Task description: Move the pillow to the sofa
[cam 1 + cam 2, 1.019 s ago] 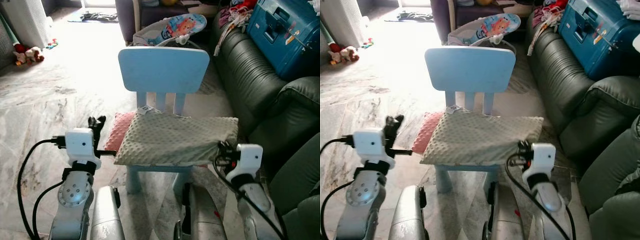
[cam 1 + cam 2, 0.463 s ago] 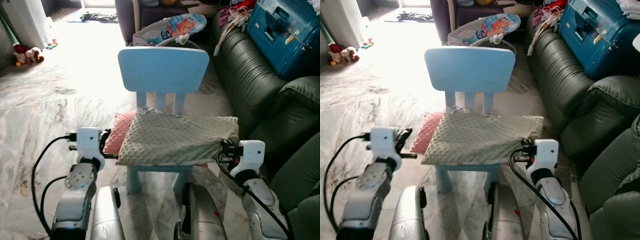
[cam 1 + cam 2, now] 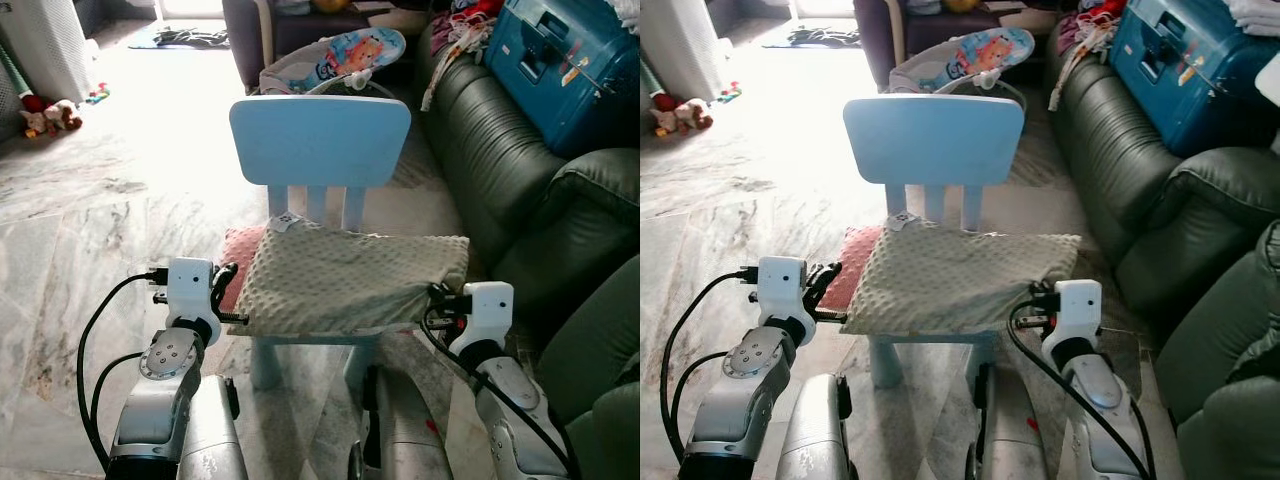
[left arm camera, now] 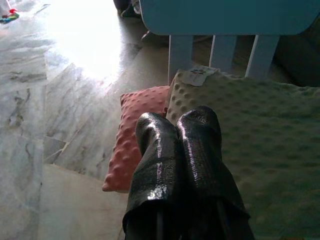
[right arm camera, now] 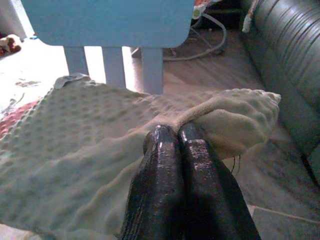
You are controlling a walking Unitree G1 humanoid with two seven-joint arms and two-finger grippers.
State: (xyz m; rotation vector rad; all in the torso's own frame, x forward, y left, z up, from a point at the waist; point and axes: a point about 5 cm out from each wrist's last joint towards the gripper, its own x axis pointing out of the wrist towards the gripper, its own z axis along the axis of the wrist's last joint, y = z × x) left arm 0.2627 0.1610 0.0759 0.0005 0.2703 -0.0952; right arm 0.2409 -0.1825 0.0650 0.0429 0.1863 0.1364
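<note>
A beige dotted pillow [image 3: 345, 280] lies across the seat of a light blue child's chair [image 3: 320, 140]. A pink dotted pillow [image 3: 240, 255] pokes out from under its left end. The dark green leather sofa [image 3: 500, 150] runs along the right. My left gripper [image 3: 226, 284] is shut and points at the beige pillow's left edge; in the left wrist view its tips [image 4: 179, 120] sit over the seam between the pink pillow [image 4: 137, 130] and the beige one [image 4: 260, 150]. My right gripper [image 3: 438, 296] is shut, its tips [image 5: 173, 131] against the pillow's right end [image 5: 220, 125].
A blue suitcase [image 3: 570, 65] and loose clothes [image 3: 465, 25] lie on the sofa's far end. A baby bouncer [image 3: 335, 58] stands behind the chair. Plush toys [image 3: 42, 110] lie at the far left on the marble floor [image 3: 90, 220]. A sofa armrest [image 3: 590, 190] is close on my right.
The left arm has come in toward the pillow's left end. The left gripper dropped from pointing upward to lying level at the pillow's left edge. The view shifted slightly.
</note>
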